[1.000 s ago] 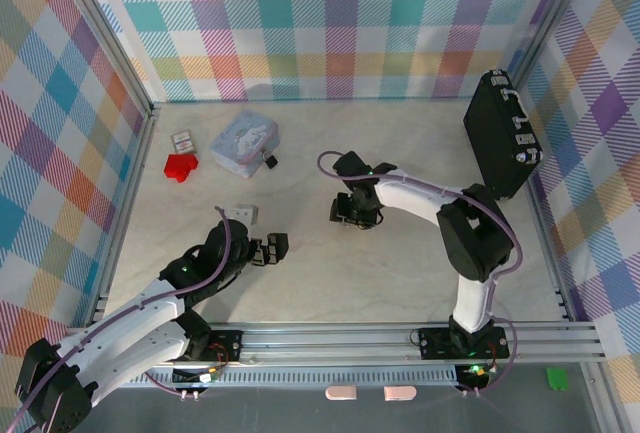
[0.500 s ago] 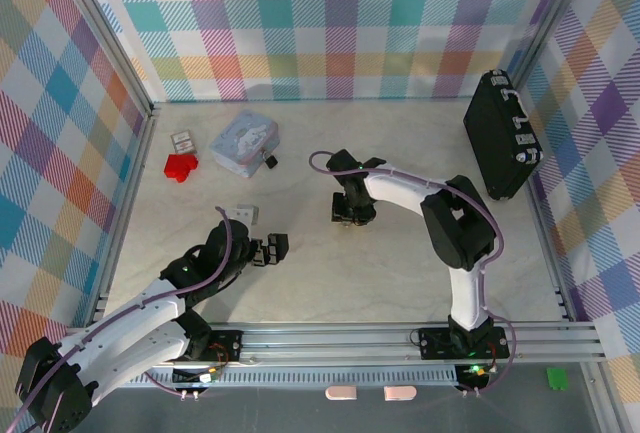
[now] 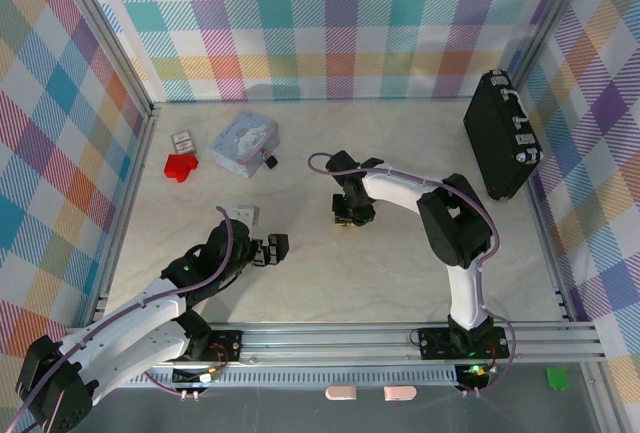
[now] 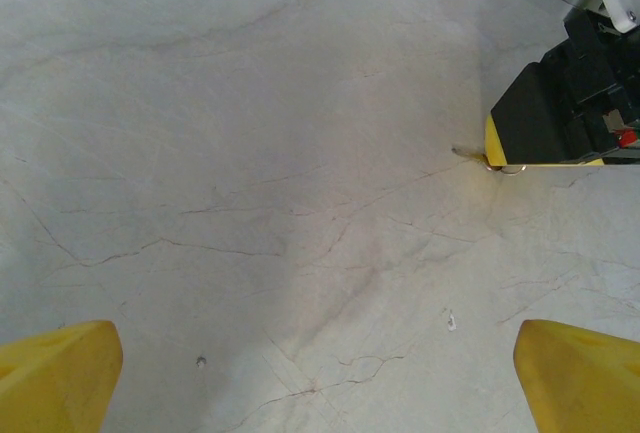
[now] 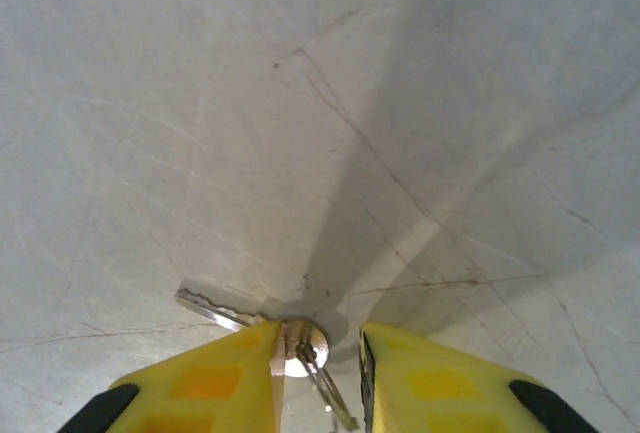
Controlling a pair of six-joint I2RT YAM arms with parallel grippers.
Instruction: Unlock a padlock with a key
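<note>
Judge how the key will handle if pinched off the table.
The key lies flat on the smooth table, so it may slide before lifting. Thin metal, probably stiff and light. Its ring would likely dangle.

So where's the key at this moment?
In the right wrist view the key lies on the table, its head between the fingertips of the right gripper, near mid-table.

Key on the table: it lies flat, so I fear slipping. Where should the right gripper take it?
I would grip the round head of the key, where the ring hangs, coming straight down from above. The blade lies flat and thin on the table; the head is wider, and the right gripper straddles it.
</note>
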